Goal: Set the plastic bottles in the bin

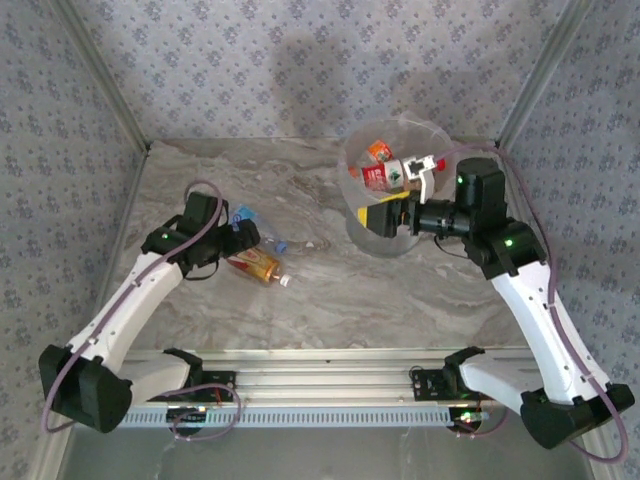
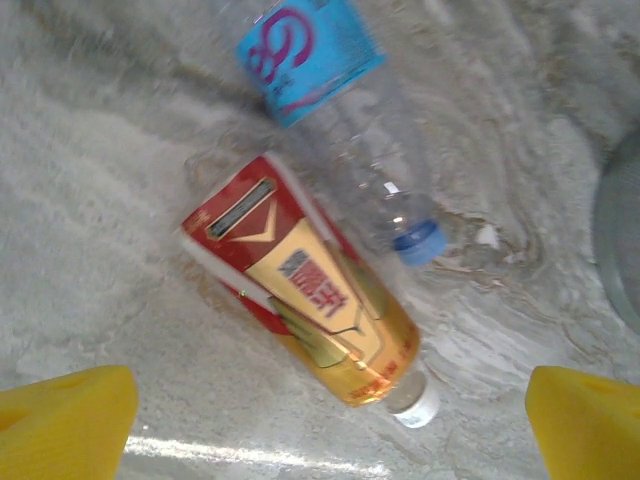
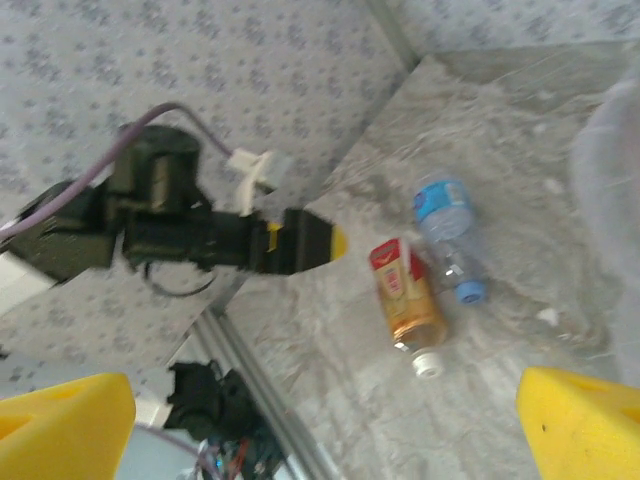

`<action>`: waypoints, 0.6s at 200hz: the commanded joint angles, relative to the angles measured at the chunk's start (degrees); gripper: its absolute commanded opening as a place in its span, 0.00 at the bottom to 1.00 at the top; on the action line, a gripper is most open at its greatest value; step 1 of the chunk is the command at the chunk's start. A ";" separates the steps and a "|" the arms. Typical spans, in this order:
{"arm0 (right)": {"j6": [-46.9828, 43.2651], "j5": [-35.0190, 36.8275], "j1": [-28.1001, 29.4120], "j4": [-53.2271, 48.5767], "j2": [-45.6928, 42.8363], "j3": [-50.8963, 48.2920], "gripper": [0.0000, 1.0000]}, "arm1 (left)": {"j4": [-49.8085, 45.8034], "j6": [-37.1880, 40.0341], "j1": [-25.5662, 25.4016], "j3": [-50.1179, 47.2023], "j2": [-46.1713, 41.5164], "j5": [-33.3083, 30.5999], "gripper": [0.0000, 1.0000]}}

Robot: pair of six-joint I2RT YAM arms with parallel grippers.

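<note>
The bin [image 1: 420,125] stands at the back right, with an orange-labelled bottle [image 1: 380,150] and a red-labelled bottle [image 1: 384,176] inside. My right gripper [image 1: 378,213] is open at its near wall, with nothing between its yellow fingers [image 3: 60,425]. On the table to the left lie a red-and-gold bottle [image 1: 255,265] [image 2: 310,300] [image 3: 405,295] and a blue-labelled bottle [image 1: 250,222] [image 2: 340,110] [image 3: 450,235], side by side. My left gripper [image 1: 243,237] [image 2: 325,440] hovers open just above them, its fingers [image 2: 60,420] wide apart and touching neither.
Patterned walls close in the marble table on three sides. A metal rail [image 1: 330,385] with both arm bases runs along the near edge. The bin's pale wall [image 3: 610,200] fills the right edge of the right wrist view. Bare tabletop [image 1: 330,300] lies between the arms.
</note>
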 commanded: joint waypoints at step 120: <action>-0.43 -1.40 5.49 -4.23 -1.01 -1.31 1.00 | 12.14 -5.92 6.20 -2.54 17.77 8.72 1.00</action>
